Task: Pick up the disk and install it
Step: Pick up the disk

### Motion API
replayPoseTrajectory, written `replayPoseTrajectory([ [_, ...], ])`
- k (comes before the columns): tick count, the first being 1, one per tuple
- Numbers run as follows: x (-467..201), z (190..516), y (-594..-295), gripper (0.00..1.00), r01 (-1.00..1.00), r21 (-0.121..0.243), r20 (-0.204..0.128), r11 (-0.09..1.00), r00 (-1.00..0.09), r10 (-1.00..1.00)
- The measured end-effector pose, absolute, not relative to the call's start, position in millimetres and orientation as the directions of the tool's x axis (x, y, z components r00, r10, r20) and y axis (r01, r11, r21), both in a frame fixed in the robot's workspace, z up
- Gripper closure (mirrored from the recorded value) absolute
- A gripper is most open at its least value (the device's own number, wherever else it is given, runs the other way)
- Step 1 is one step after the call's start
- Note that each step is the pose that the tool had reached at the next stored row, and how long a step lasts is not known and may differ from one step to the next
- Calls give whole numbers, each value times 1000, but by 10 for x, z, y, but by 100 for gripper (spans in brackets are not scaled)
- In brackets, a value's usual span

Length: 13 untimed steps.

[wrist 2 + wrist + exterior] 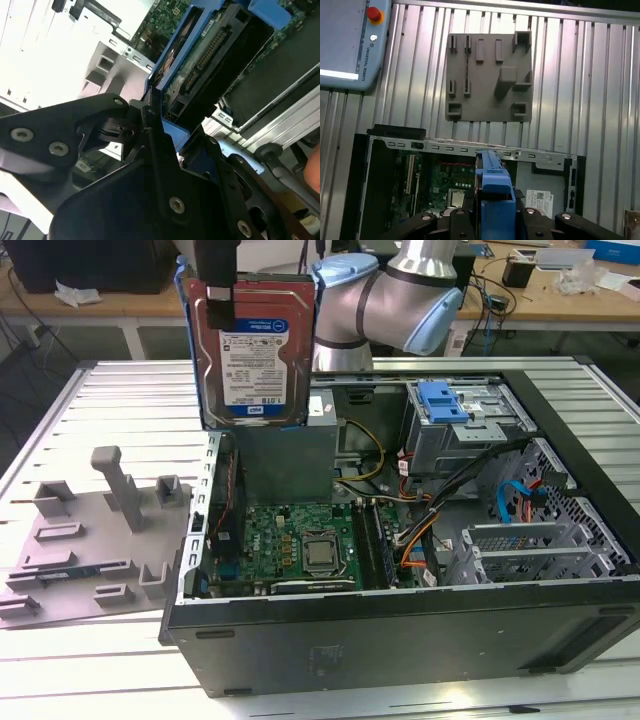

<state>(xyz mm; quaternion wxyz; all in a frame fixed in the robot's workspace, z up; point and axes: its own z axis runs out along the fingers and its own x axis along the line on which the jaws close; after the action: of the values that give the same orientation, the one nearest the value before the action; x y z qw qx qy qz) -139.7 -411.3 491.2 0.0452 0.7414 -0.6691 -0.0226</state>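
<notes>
The disk (252, 348) hangs upright in the air above the open computer case (400, 640), over its rear corner on the exterior view's left. Its label faces the camera and blue rails run along its edges. My gripper (216, 290) is shut on it from above, one black finger lying across its face. In the first wrist view the blue rail of the disk (493, 185) sticks out between the black fingers (457, 220). The second wrist view looks along the disk (200, 55) at its connector edge.
Inside the case lie the motherboard (300, 540), a grey power-supply box (285, 460) and a metal drive cage topped by a blue bracket (445, 400). A grey fixture plate (90, 530) sits on the slatted table (100, 670). A teach pendant (350, 40) rests nearby.
</notes>
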Motion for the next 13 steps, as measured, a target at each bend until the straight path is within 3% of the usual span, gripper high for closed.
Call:
replayPoseTrajectory([
  [13, -999, 4913, -4195, 63, -991, 86, 28, -101, 103, -994],
])
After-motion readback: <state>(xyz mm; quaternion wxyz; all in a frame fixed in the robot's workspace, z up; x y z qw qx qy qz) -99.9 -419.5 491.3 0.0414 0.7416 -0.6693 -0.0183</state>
